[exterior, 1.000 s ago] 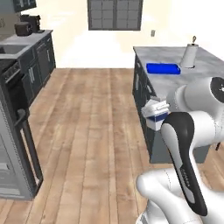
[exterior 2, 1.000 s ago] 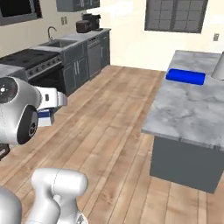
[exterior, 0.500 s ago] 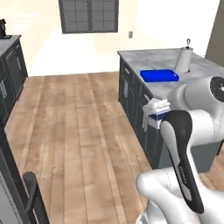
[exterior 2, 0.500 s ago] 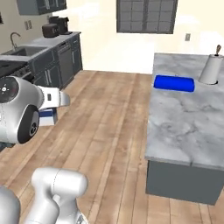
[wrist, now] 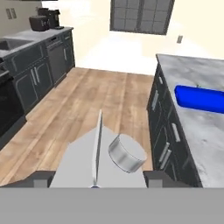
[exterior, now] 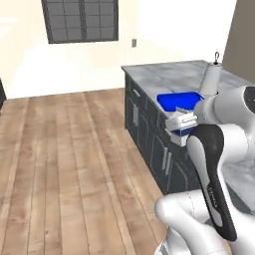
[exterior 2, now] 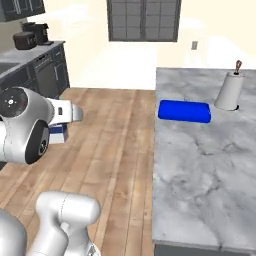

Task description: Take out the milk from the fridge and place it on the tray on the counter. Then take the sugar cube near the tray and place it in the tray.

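My gripper point(wrist: 99, 177) is shut on the milk point(wrist: 94, 162), a white carton whose gabled top and round cap fill the lower hand view. From the left base view the milk point(exterior: 183, 130) with its blue band hangs in the gripper point(exterior: 182, 120) just off the counter's point(exterior: 169, 74) near edge, beside the blue tray point(exterior: 178, 101). In the right base view the milk point(exterior 2: 56, 132) sits left of the counter point(exterior 2: 200, 165), with the tray point(exterior 2: 184, 111) lying flat on the marble. The hand view shows the tray point(wrist: 201, 99) ahead to the right. The fridge is out of view. I cannot make out the sugar cube.
A white paper-towel roll point(exterior 2: 229, 92) stands behind the tray. Dark cabinets with metal handles point(exterior: 149, 134) front the counter. Open wooden floor point(exterior: 74, 149) lies to the left. A second worktop with appliances point(wrist: 43, 19) runs along the far left wall.
Both base views have swung round, so the counter and tray now sit nearer and more central. The milk has stayed in the gripper throughout.
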